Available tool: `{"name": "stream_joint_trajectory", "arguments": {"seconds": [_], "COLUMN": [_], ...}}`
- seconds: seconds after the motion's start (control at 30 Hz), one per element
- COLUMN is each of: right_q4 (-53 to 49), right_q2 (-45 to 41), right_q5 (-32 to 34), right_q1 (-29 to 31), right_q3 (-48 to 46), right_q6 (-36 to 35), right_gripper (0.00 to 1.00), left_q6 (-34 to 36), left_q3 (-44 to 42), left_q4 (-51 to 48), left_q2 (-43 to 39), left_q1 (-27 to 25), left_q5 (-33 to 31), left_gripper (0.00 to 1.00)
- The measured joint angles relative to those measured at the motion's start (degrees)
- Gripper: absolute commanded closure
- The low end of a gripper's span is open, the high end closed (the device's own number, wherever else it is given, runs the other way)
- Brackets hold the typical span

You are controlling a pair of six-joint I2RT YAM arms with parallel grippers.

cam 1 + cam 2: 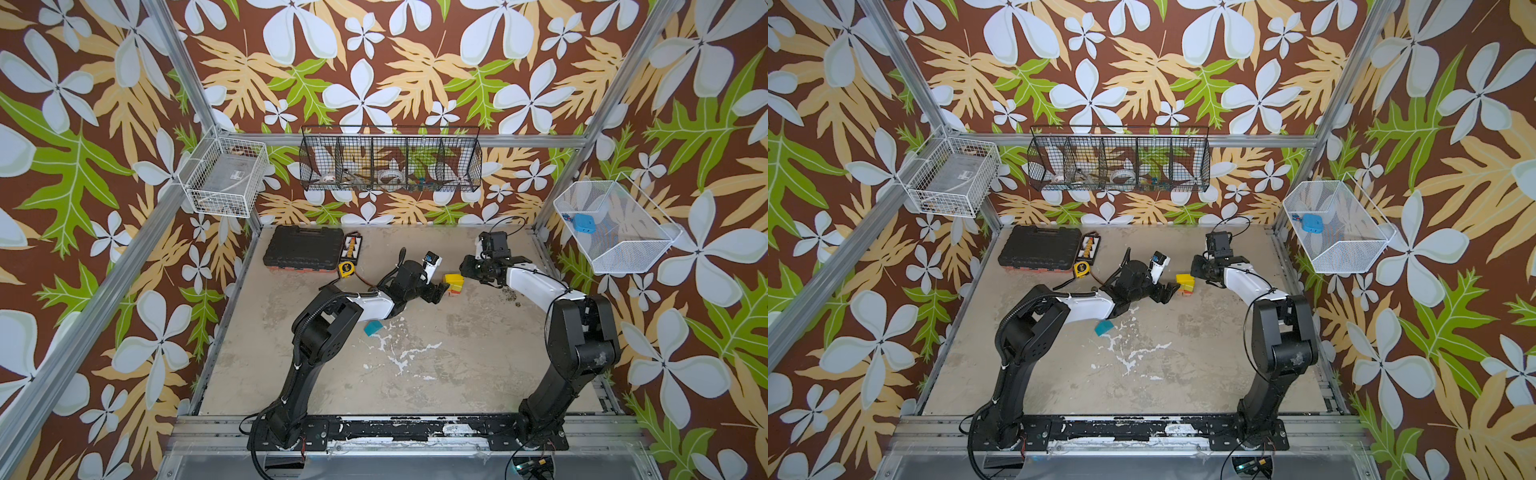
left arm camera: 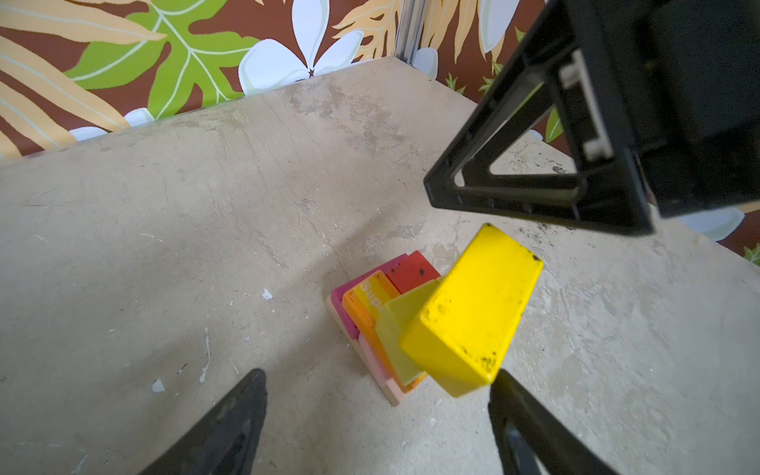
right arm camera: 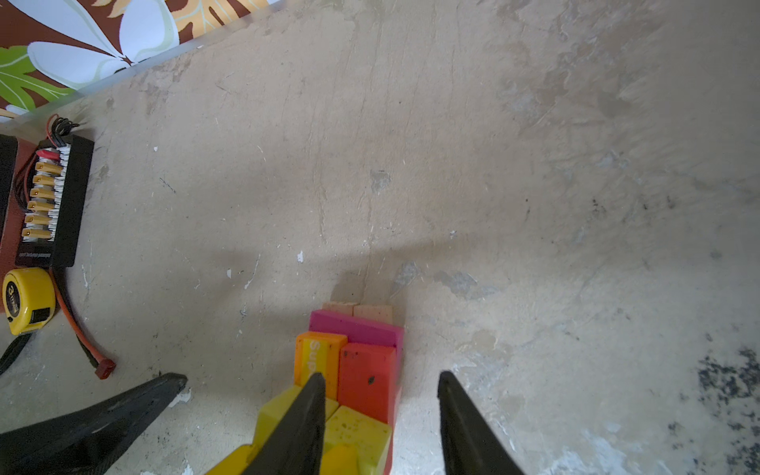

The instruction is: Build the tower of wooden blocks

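The tower (image 1: 453, 284) stands mid-table in both top views. Its base is two tan planks (image 3: 357, 310) under a magenta block (image 3: 357, 329); an orange block (image 3: 316, 353) and a red block (image 3: 366, 378) lie on that. Higher up sit a yellow-green block (image 2: 395, 329) and a tilted yellow block (image 2: 473, 312). A teal block (image 1: 372, 328) lies apart on the table beside the left arm. My left gripper (image 2: 378, 372) is open just left of the tower, holding nothing. My right gripper (image 3: 381, 373) hovers open over the tower's top, one finger clear of the blocks.
A black tool case (image 1: 303, 249), a connector board (image 1: 353, 247) and a yellow tape measure (image 1: 348, 269) sit at the back left. An orange cable (image 3: 78, 329) trails from them. Wire baskets (image 1: 390, 160) hang on the walls.
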Motion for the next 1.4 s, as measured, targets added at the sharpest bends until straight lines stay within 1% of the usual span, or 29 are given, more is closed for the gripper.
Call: {"name": "stream_joint_trajectory", "arguments": {"seconds": [0.27, 0.9, 1.23, 1.4], "right_q4": [-0.2, -0.4, -0.6, -0.6], "right_q2": [-0.4, -1.0, -1.4, -1.6], "right_q5": [0.1, 1.3, 1.6, 1.6], "right_q1": [0.0, 0.0, 0.0, 0.0], "right_q3": [-0.2, -0.6, -0.9, -1.1], "right_q6": [0.0, 0.0, 0.0, 0.1], "right_gripper": [0.56, 0.57, 0.57, 0.57], "left_q6": [0.0, 0.2, 0.4, 0.4], "left_q3": [1.4, 2.6, 3.8, 4.8], "left_q4": [-0.9, -1.9, -3.0, -3.4], "left_q2": [1.0, 1.6, 1.9, 2.5], "left_q1": [0.0, 0.0, 0.0, 0.0], "left_q5": [-1.3, -2.0, -1.2, -0.2], "left_gripper": [0.15, 0.15, 0.28, 0.3]}}
